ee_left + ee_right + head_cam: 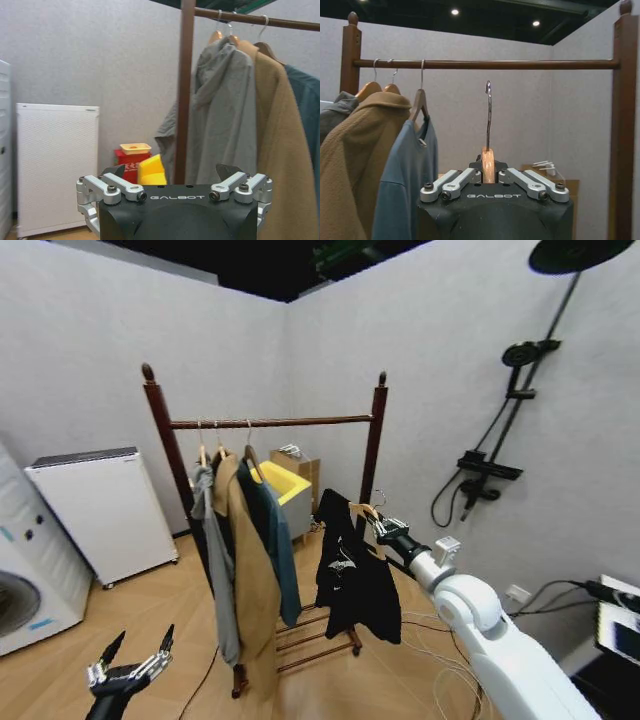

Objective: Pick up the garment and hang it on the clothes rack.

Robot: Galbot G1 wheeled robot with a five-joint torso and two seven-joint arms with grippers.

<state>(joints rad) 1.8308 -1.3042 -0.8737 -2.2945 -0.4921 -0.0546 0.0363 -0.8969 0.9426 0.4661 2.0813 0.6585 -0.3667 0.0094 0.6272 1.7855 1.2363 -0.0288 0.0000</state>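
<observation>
The garment [356,580] is black and hangs from a light wooden hanger [364,510] with a metal hook [488,112]. My right gripper [384,528] is shut on the hanger's neck [488,164]. It holds the garment in front of the right post of the clothes rack [372,455], below the top rail [300,422]. In the right wrist view the hook stands upright just under the rail [530,64], on its bare right part. My left gripper [140,650] waits open and low at the left, facing the rack's left post [185,90].
A grey garment [212,540], a tan coat [250,570] and a dark blue coat [280,540] crowd the rail's left half. A white cabinet [105,512] and a washing machine [25,590] stand left. A yellow bin [284,488] sits behind; a shower fixture [505,430] and cables [440,640] are right.
</observation>
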